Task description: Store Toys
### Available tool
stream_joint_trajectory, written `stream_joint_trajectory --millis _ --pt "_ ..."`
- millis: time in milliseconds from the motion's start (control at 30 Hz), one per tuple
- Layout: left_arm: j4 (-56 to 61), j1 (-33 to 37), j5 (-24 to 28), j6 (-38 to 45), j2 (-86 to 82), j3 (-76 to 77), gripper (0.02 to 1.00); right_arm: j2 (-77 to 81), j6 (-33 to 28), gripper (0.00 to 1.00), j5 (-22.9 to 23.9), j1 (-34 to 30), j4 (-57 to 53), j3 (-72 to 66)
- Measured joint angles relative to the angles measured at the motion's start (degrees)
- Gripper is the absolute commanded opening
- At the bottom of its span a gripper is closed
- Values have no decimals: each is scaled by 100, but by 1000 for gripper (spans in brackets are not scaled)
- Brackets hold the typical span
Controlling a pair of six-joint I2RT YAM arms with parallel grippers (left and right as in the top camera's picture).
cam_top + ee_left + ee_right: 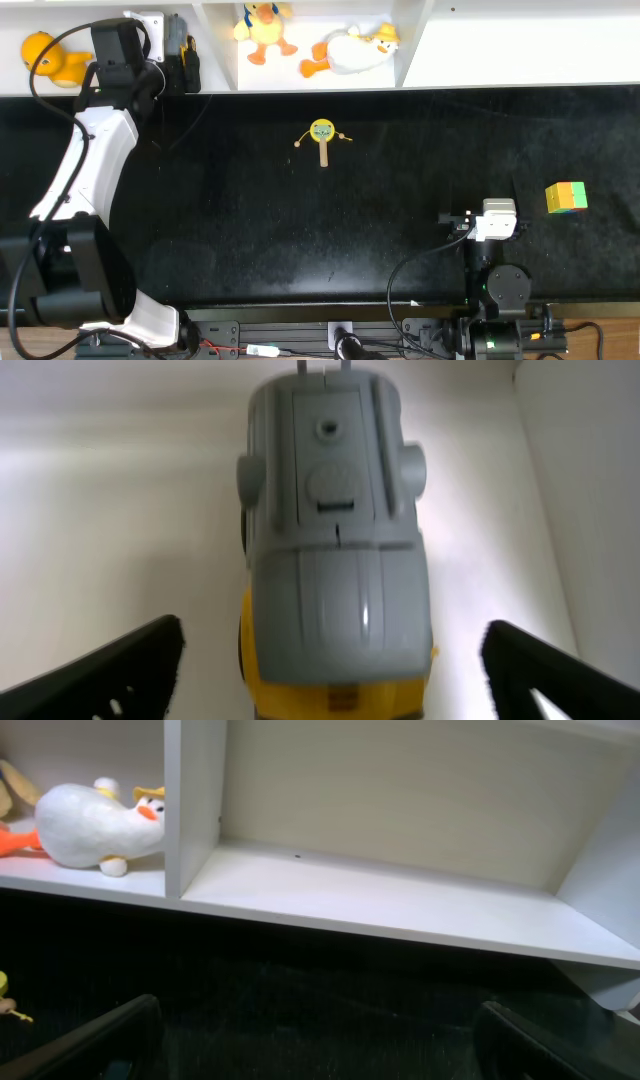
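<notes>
A grey and yellow toy vehicle [335,540] stands on the white floor of the shelf's left compartment. My left gripper [332,628] is open around it, one finger on each side with gaps to the toy. In the top view the left gripper [180,60] sits at the shelf's left compartment, beside a yellow duck [50,58]. A small yellow rattle drum [322,135] lies on the black table [230,220], and a coloured cube [565,197] lies at the right. My right gripper [320,1025] is open and holds nothing, well above the table near the cube.
The middle compartment holds a yellow duck plush [265,28] and a white goose plush [350,50]. The goose [95,825] lies beyond a white divider [195,805]. The right compartment's floor [400,900] is bare.
</notes>
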Motion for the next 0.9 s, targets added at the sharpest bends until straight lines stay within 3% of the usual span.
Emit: stream_joint_trajectory --millis 233,400,500,700,800,900 --pt "-704 2 -310 13 -356 -164 998 0 -2 996 -2 0 0 0" --pt "-752 2 -627 15 -2149 -1493 998 0 0 996 0 0 0 0" --pt "-48 2 -769 7 -3652 -2774 998 0 -2 996 0 0 -2 0" --pt "2435 2 -850 -74 -6387 -5794 998 0 0 993 0 0 0 0" --pt "2717 0 -833 -76 -7678 -6972 998 0 -2 996 0 0 0 0" --pt "2035 0 -780 -76 -8762 -7455 996 0 0 996 0 2 2 0"
